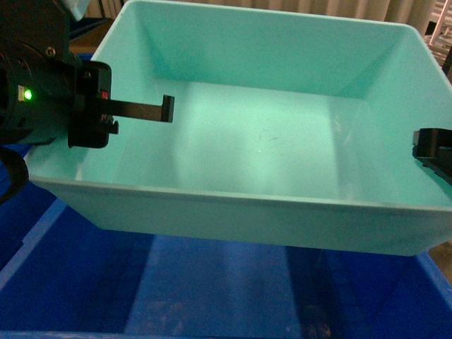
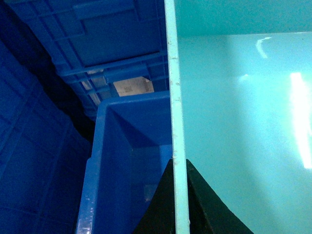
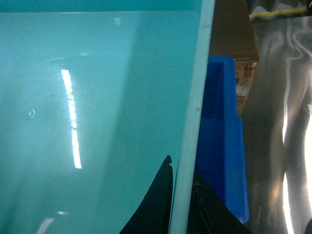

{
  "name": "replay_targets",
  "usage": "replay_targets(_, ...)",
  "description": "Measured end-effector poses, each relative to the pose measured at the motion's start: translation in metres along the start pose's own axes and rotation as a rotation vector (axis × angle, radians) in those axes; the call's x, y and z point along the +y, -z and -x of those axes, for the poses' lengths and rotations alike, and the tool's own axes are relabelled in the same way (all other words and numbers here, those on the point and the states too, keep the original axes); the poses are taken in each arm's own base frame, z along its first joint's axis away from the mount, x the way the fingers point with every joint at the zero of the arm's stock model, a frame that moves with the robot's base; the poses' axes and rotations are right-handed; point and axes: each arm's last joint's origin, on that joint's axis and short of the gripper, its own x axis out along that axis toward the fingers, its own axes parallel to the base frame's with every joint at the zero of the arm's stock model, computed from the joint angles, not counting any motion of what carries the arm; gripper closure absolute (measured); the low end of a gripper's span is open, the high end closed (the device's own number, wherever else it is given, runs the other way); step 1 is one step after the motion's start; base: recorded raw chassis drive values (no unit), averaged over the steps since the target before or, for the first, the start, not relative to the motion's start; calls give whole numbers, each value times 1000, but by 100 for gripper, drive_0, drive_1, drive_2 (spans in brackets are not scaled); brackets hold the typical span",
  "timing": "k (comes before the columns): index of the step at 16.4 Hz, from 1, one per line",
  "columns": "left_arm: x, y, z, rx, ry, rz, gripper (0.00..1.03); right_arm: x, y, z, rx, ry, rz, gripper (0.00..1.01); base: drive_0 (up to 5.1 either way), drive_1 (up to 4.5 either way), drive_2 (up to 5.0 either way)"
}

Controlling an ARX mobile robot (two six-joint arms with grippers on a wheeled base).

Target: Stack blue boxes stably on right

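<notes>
The light turquoise box (image 1: pixel 247 226) hangs tilted above the larger royal blue box (image 1: pixel 212 289), which fills the bottom of the head view. My left gripper (image 2: pixel 179 163) is shut on the turquoise box's left rim (image 2: pixel 174 97), and one finger (image 1: pixel 167 108) shows inside the box. My right gripper (image 3: pixel 181 168) is shut on the right rim (image 3: pixel 195 107), and its black body (image 1: pixel 432 148) shows at the right wall. The turquoise box holds nothing. Part of the royal blue box (image 2: pixel 122 161) lies under the left rim, and its right rim (image 3: pixel 224 146) lies just outside the turquoise wall.
Ribbed dark-blue crates (image 2: pixel 112 44) stand close on the left, one bearing a paper label (image 2: pixel 132 87). Another ribbed crate wall (image 2: pixel 29 146) fills the far left. A shiny grey surface (image 3: pixel 282 122) and a brown board (image 3: pixel 231 29) lie right of the boxes.
</notes>
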Motion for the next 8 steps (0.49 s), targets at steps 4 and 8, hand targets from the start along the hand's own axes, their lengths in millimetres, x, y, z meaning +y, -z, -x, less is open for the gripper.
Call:
replay_targets(4,3,26,-61,124,22,69,101,-8,7,-55,77,42,32,94,0,0,0)
replay_targets(8,5,44,-93,208,-1,57,101,-2,20,-83,141,55,49,94,0,0,0)
